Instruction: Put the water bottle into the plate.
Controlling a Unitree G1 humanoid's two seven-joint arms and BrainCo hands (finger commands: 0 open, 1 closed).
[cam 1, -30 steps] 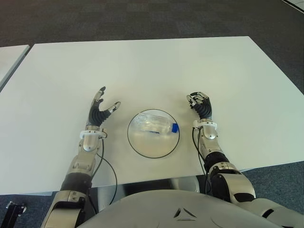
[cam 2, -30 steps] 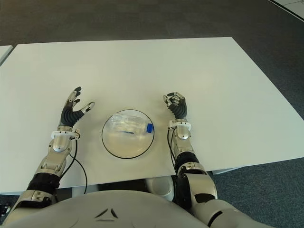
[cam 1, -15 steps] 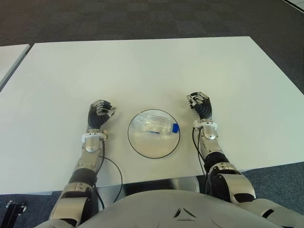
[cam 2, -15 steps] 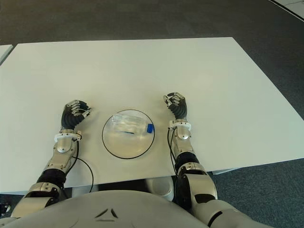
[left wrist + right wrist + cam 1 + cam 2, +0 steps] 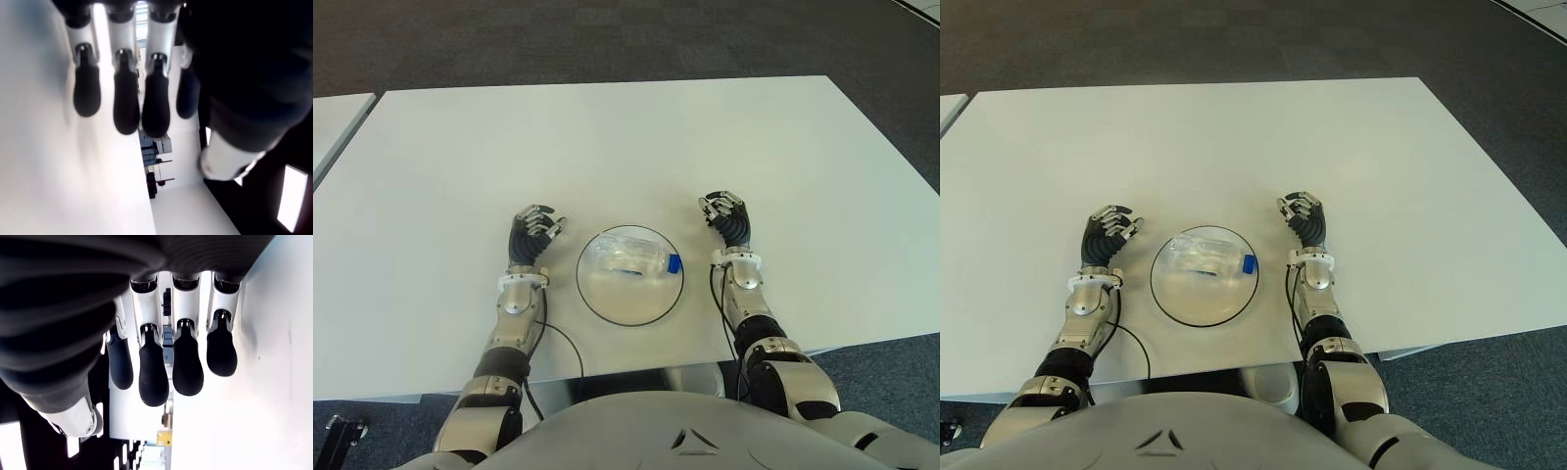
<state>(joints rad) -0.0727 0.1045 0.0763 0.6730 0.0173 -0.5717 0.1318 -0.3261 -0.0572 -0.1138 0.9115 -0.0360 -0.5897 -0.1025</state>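
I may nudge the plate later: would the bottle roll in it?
Probably. The bottle lies on its side in the plate, so it could roll. It looks clear and thin, so likely light and squashy. Both hands are curled, empty.

A clear, blue-capped water bottle (image 5: 634, 258) lies on its side in the round plate (image 5: 597, 299).

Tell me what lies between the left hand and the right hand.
The plate with the water bottle lying in it sits between left hand and right hand, per both eye views.

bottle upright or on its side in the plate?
On its side. The water bottle lies flat inside the plate, blue cap pointing toward the right hand; neither hand holds it.
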